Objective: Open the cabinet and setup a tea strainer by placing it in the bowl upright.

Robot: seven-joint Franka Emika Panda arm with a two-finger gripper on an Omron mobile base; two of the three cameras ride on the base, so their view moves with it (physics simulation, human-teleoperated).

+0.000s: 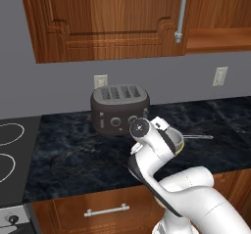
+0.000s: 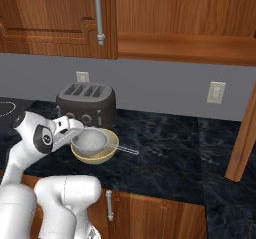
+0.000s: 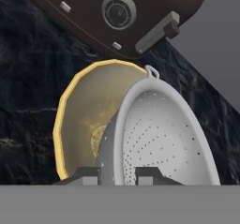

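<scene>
Over the bowl on dark marble counter (image 2: 165, 148), tool (image 3: 117, 174) pinches tea strainer (image 3: 164, 134) rim.

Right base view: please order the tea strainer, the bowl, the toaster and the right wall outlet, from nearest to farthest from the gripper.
1. Tea strainer: held in the gripper, basket over the bowl.
2. Bowl: directly beneath the strainer, on the counter.
3. Toaster: behind the bowl, by the wall.
4. Right wall outlet: far to the right, on the grey wall.
</scene>
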